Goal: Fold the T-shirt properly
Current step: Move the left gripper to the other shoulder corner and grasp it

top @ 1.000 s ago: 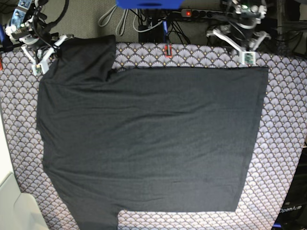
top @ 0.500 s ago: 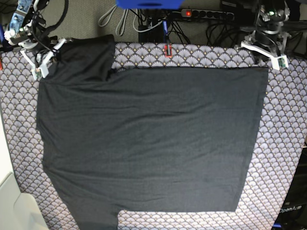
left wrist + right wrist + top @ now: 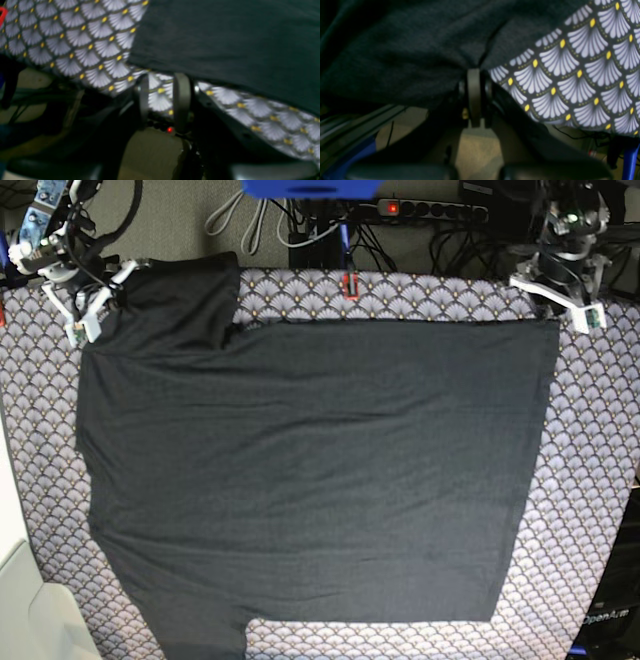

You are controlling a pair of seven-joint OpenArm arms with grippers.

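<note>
The dark charcoal T-shirt [image 3: 310,470] lies spread flat on the patterned tablecloth [image 3: 600,480], with one sleeve at the far left corner and another at the near edge. My right gripper [image 3: 100,302] is at that far left sleeve. In the right wrist view its fingers [image 3: 473,95] are pressed together on the edge of the T-shirt [image 3: 407,50], and a crease runs to their tips. My left gripper [image 3: 562,302] hovers at the far right corner of the hem. In its own view the left gripper [image 3: 162,100] is open over bare tablecloth, just short of the T-shirt [image 3: 237,37].
Behind the far table edge lie cables and a power strip [image 3: 430,210], with a blue object [image 3: 310,188] beside them. A red clip [image 3: 350,285] sits on the far edge. A white object [image 3: 25,610] stands at the near left corner.
In the base view my left arm has swung right along the far edge to the shirt's far right corner. The right gripper has stayed at the sleeve.
</note>
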